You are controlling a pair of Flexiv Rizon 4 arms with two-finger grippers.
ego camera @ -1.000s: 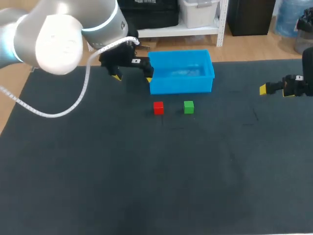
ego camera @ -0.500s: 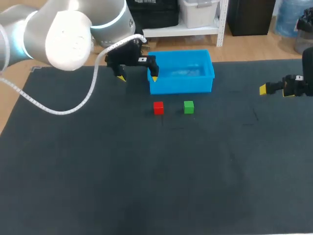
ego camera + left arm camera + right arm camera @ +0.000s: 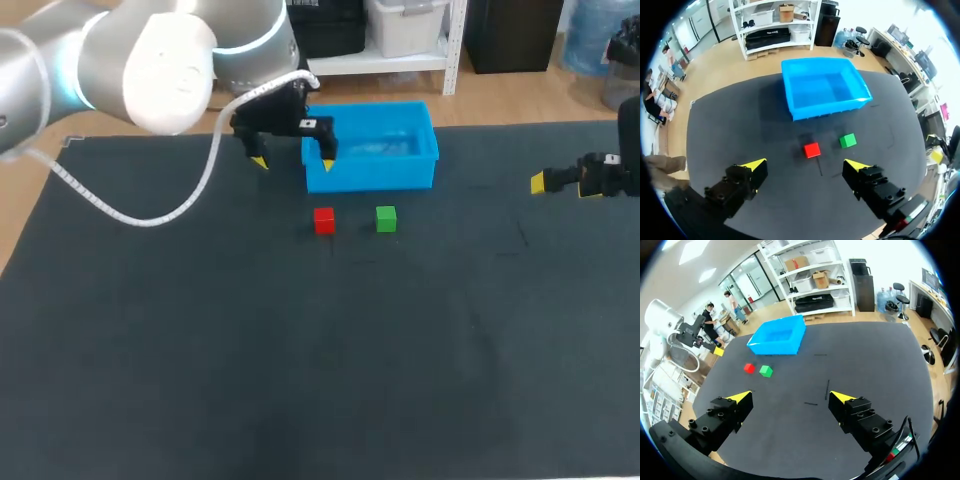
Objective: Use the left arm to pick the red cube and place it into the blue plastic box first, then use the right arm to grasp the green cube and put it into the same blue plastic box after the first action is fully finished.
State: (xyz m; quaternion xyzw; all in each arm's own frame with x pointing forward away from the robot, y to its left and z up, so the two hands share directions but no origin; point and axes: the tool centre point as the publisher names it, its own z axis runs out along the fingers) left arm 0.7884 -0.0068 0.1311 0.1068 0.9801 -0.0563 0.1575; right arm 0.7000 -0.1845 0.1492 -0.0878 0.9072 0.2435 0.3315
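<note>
behind left end effector [image 3: 292,163], box [image 3: 375,172] corner

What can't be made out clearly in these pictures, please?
- Box: in the head view, its left end sits partly behind the left jaws.
- Right arm: in the head view, cut off by the picture's edge.
- Red cube and green cube: in the right wrist view, too small for surface detail.

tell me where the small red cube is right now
In the head view the small red cube rests on the dark table just in front of the blue plastic box, with the green cube beside it on its right, not touching.
</note>
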